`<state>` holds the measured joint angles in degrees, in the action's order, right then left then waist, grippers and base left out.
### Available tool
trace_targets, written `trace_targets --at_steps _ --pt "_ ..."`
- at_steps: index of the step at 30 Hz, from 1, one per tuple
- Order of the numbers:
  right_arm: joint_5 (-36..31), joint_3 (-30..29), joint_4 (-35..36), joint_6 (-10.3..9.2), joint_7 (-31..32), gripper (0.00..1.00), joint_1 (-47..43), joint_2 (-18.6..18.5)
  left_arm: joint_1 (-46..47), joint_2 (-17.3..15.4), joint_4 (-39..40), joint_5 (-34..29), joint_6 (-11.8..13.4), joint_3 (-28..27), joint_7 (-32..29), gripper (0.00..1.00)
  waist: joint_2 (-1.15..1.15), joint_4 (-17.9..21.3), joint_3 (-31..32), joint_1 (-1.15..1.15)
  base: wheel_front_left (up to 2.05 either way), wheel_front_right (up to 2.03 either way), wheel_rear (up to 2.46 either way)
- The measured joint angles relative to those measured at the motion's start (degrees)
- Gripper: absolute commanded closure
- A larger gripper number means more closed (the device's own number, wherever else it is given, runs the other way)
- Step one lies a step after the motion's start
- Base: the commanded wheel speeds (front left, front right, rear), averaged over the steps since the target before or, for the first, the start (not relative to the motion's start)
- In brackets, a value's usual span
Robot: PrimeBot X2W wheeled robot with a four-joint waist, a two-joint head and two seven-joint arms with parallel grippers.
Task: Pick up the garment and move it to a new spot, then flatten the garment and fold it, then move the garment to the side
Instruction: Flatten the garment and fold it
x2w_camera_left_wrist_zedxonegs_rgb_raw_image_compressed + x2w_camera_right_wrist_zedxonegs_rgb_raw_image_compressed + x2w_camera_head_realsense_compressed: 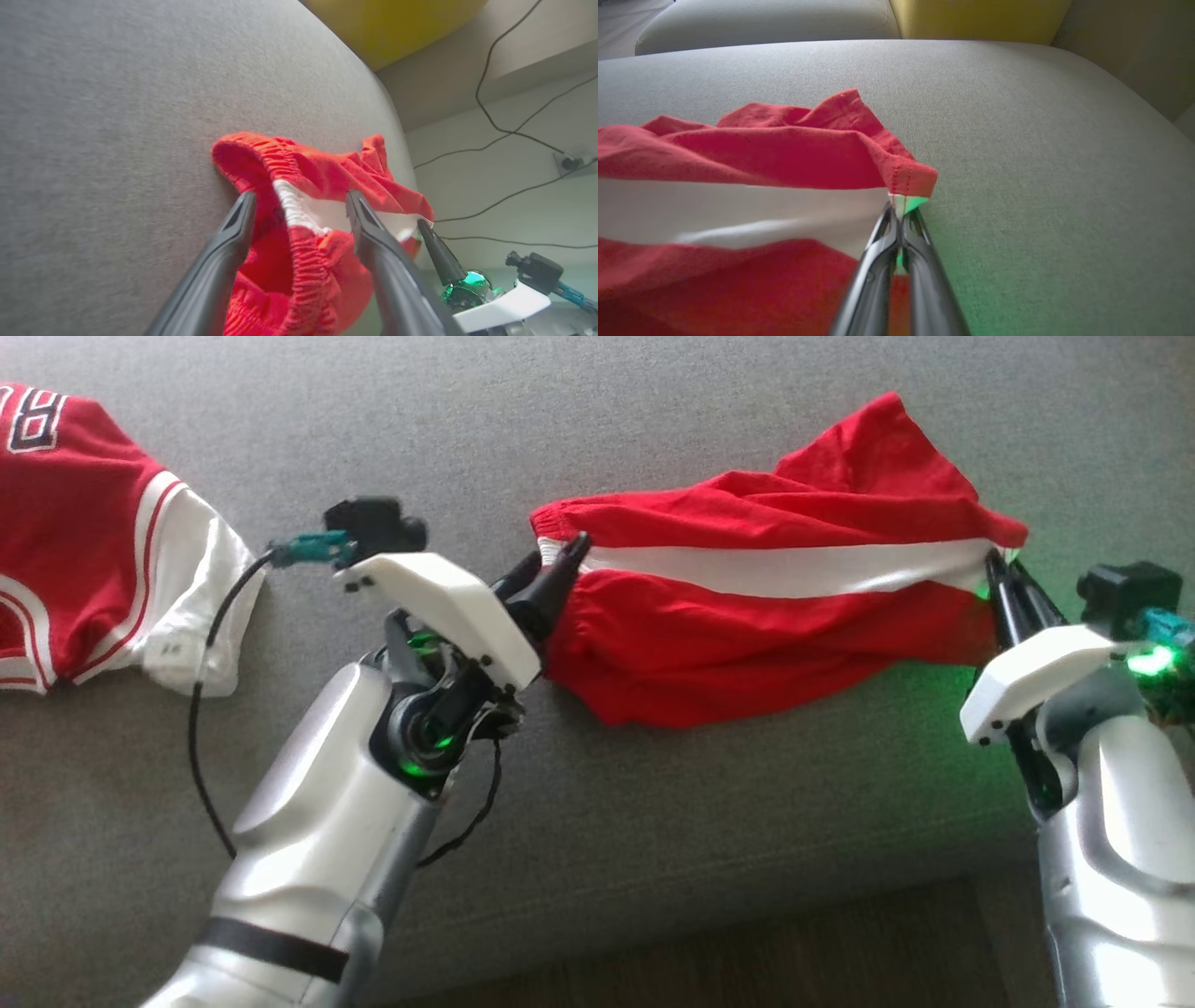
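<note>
Red shorts [747,616], white stripe, stretched on grey sofa [653,831] between both grippers. Left gripper [553,567] spread wide, waistband between fingers, not clamped. Right gripper [1001,569] pinched tight on hem corner at stripe. Left wrist view adds yellow cushion [397,23], wall cables [514,130]. Head view adds jersey [84,523] well beyond left gripper, number cut off, unreadable.

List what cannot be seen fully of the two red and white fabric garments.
- Head view: the left edge cuts off the red and white jersey.
- Left wrist view: the left gripper covers part of the waistband of the red striped shorts.
- Right wrist view: the shorts run past the left edge.
</note>
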<state>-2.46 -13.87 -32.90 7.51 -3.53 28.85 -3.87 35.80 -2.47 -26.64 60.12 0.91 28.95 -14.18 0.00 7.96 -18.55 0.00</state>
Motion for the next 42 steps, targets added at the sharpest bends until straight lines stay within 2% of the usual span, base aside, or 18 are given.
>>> trace_targets --at_steps 7,8,10,11,12,16,22,26,29,34,42 --pt "0.0 0.1 0.5 -0.01 0.0 1.0 -1.1 0.1 1.2 0.1 -1.5 -0.6 0.7 1.7 -0.8 0.0 0.0 0.3 -0.3 0.0 0.0 0.0 0.0" --pt "0.0 0.1 0.5 -0.01 0.0 1.0 -1.1 0.2 1.2 0.1 -1.5 -0.7 0.7 1.7 -0.8 0.03 0.0 0.3 -0.3 0.0 0.0 0.0 0.0" --pt "0.0 0.1 0.6 -0.01 0.0 1.0 -1.1 0.2 1.2 0.1 -1.6 -1.1 0.7 1.7 -0.5 0.61 0.0 0.3 -0.3 -0.01 0.0 0.0 0.0" --pt "0.0 0.1 0.6 -0.01 0.0 1.0 -1.2 0.2 1.2 0.1 -1.7 -1.1 0.7 1.7 -0.3 0.83 0.0 0.3 -0.3 0.0 0.0 0.0 0.0" --pt "0.0 0.1 0.6 -0.01 0.0 1.0 -1.2 0.2 1.2 0.1 -1.7 -1.1 0.6 1.7 -0.3 1.0 0.0 0.3 -0.2 0.0 0.0 0.0 0.0" --pt "0.0 0.1 0.7 -0.01 0.0 1.0 -1.3 0.3 1.2 0.1 -1.8 -1.1 0.4 1.8 0.3 1.0 0.0 0.2 0.0 0.0 0.0 0.0 0.0" --pt "0.0 0.4 1.3 -0.01 -0.1 1.0 -1.3 0.2 1.2 0.1 -1.4 -1.0 -3.1 1.7 2.7 1.0 0.0 0.0 1.5 0.0 0.0 0.0 0.0" --pt "3.0 2.0 2.1 -0.01 -0.1 1.0 -0.1 0.2 2.1 -0.6 0.5 0.6 -5.0 -0.2 3.3 1.0 0.0 0.3 2.9 -0.01 0.0 0.0 0.0" --pt "6.1 4.4 3.1 -0.01 1.2 1.0 5.0 -0.3 6.2 -2.4 2.2 2.2 -5.6 -2.6 3.0 1.0 0.0 1.1 3.4 0.0 0.0 0.0 0.0" --pt "10.9 7.6 2.6 -0.01 3.6 1.0 18.5 -2.9 16.3 -4.8 2.9 4.6 -6.9 -7.3 2.6 1.0 0.0 2.1 3.8 0.0 0.0 0.0 0.0" --pt "17.5 11.6 -4.1 0.0 5.6 1.0 30.6 -6.4 23.5 -6.9 0.5 6.8 -7.8 -8.1 -0.1 1.0 0.0 2.2 3.7 0.0 0.0 0.0 0.0"
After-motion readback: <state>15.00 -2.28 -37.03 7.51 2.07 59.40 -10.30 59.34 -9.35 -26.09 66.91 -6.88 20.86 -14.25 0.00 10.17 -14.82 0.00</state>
